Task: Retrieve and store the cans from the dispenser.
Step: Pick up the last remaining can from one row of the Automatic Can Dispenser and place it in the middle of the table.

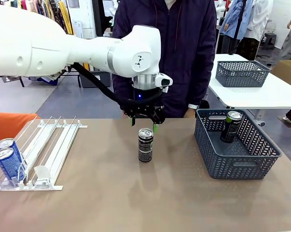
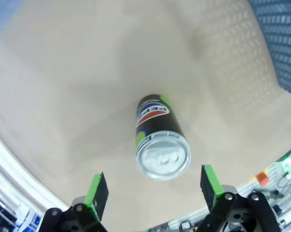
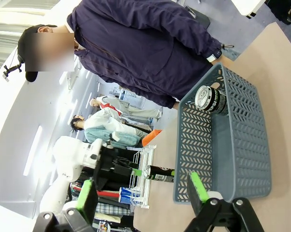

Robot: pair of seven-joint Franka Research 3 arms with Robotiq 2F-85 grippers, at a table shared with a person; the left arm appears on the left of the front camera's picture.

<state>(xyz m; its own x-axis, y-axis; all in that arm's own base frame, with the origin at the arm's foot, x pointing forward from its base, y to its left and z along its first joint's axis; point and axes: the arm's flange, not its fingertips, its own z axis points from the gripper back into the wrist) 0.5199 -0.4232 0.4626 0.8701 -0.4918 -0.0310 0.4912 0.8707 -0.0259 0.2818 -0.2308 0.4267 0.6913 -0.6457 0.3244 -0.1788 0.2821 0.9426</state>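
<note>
Cans stand in three places on the tan-topped desk [image 1: 111, 203]. One slim black drink can with a silver top and white-and-green print [image 1: 145, 145] stands upright near the middle of the desk, alone, well apart from rack and basket. The left hand [image 1: 144, 124] hangs straight above it, pointing down. Its green-padded fingers are spread wide and grip nothing, and the fingertips sit just above the can's rim, clear of it. In the left wrist view the same can [image 2: 160, 137] shows from above, centred between the two green pads [image 2: 98, 191], with bare desk on either side. The hand [image 2: 153, 191] is open wider than the can.

At the desk's left side lies the flat white and clear plastic dispenser of long parallel rails [image 1: 53, 142]. Two blue cans [image 1: 7, 164] stand close together at its near left corner. A white pusher tab [image 1: 41, 174] sits at the near end of a rail to their right.

On the right stands a dark grey mesh plastic basket [image 1: 232, 166]. Inside it a second black can [image 1: 230, 126] stands tilted near the far wall.

In the right wrist view the right hand [image 3: 143, 191] is open, its green pads far apart with nothing between them. Beyond it are the basket [image 3: 193, 140] and the can inside [image 3: 210, 100]. A person in a dark jacket [image 1: 184, 58] stands at the desk's far side.
</note>
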